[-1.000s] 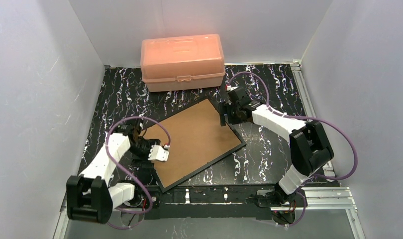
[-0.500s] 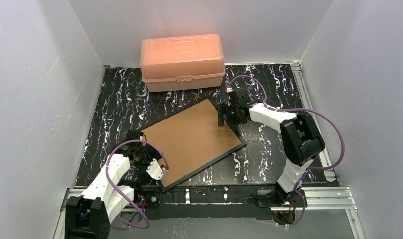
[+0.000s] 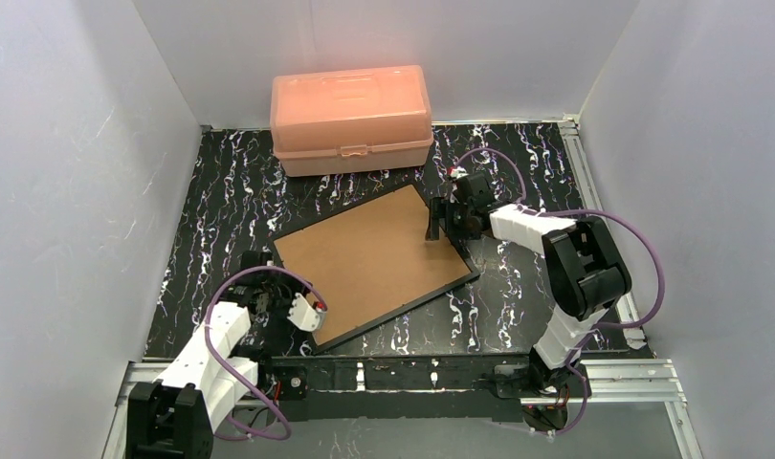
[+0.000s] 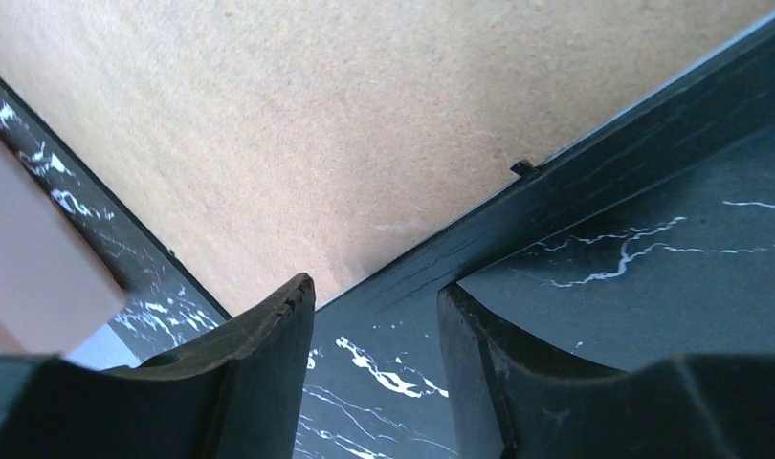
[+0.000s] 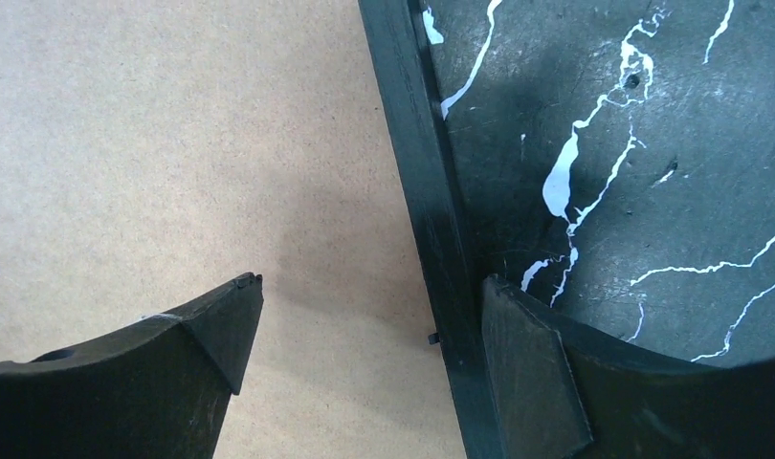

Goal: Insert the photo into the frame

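Left arm (image 3: 221,330) has folded back low, fingers (image 4: 259,363) straddling frame (image 4: 594,172) edge.

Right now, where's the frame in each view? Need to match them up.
Top external: the frame lies flat mid-table, turned at an angle, back side up.
Left wrist: the frame's black rim crosses diagonally from lower centre to upper right.
Right wrist: the frame's rim runs down from top centre, just right of middle.
Shared landmark: the brown backing board inside the frame, seen in all three.
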You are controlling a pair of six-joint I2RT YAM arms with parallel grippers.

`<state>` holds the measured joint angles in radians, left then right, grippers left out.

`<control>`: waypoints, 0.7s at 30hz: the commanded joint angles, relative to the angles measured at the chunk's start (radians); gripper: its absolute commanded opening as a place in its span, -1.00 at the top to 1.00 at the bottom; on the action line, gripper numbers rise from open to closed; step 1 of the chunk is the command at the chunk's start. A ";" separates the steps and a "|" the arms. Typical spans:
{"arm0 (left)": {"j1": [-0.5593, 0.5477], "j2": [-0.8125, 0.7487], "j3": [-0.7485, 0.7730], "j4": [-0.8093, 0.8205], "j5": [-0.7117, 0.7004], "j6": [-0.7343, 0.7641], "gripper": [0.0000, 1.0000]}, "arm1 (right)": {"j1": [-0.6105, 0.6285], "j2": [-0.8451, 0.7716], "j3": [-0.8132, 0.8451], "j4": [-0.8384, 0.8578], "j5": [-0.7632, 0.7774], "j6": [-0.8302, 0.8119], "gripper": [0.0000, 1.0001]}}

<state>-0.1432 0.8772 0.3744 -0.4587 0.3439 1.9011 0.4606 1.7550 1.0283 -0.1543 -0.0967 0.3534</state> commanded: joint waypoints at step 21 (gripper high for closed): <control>-0.038 0.193 0.413 -0.245 0.146 -0.501 -0.11 | -0.024 -0.282 -0.255 -0.021 0.006 0.147 -0.97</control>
<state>-0.1539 1.1435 0.7418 -0.4530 0.3939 1.4387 0.4465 1.5551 0.8047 -0.1081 -0.1497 0.4850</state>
